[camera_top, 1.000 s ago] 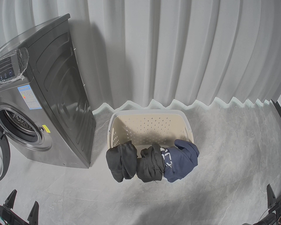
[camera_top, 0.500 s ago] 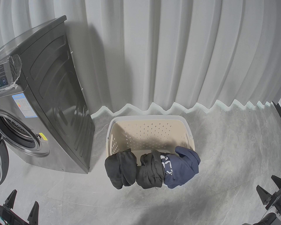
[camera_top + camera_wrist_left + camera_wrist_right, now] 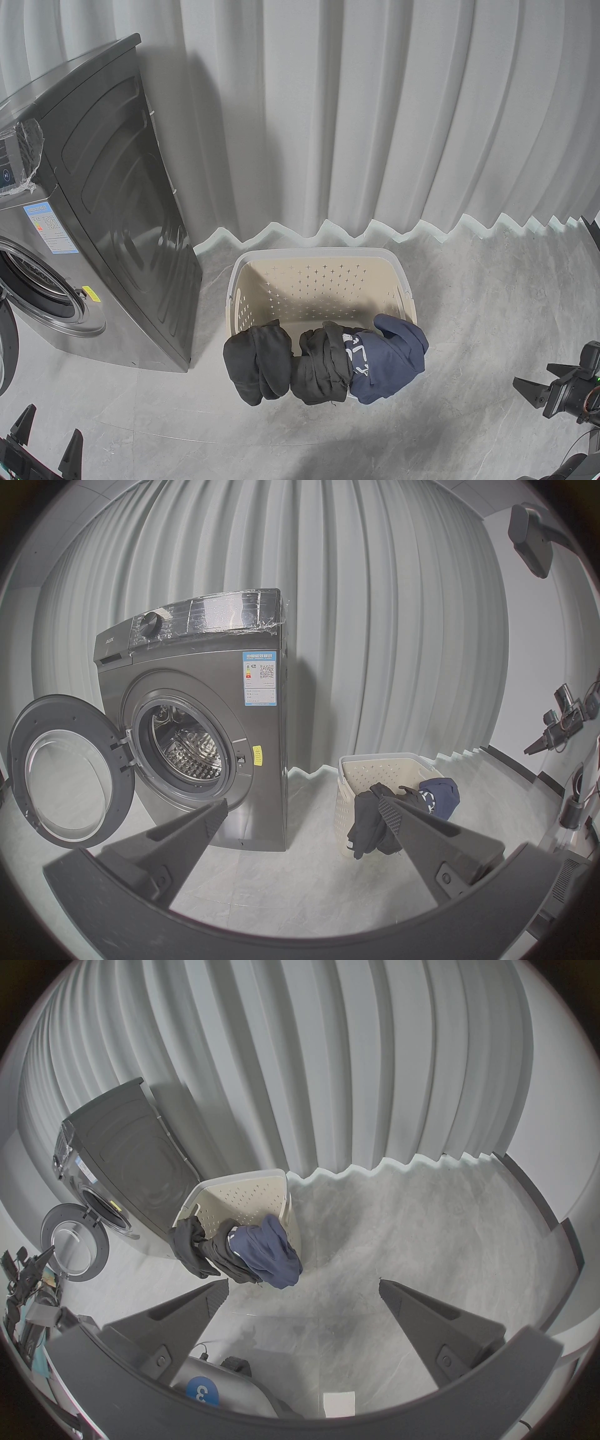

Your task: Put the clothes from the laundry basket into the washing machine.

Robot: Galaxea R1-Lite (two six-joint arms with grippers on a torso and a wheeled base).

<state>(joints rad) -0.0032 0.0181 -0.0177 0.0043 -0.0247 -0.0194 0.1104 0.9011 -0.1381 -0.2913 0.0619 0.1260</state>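
The clothes hang in a row over the near rim of the laundry basket (image 3: pixel 320 255), which stands on the floor just right of the washing machine (image 3: pixel 119 206): a black garment (image 3: pixel 259 359) at the left end, a dark grey garment (image 3: pixel 322 362) in the middle and a navy garment (image 3: pixel 390 356) at the right end. The row's long axis runs left to right across the robot's front. The right tool (image 3: pixel 531 374) is the nearer one. It sits well apart from the navy garment on its right, fingers spread wide, empty and pointing left toward the basket. The left tool (image 3: pixel 50 425) is low at the near left, also spread open and empty, fingers pointing forward. The machine's door (image 3: pixel 65 770) is swung open and the drum (image 3: pixel 181 745) is clear. No garment appears to have been moved yet, and the navy one looks the likeliest first pick.
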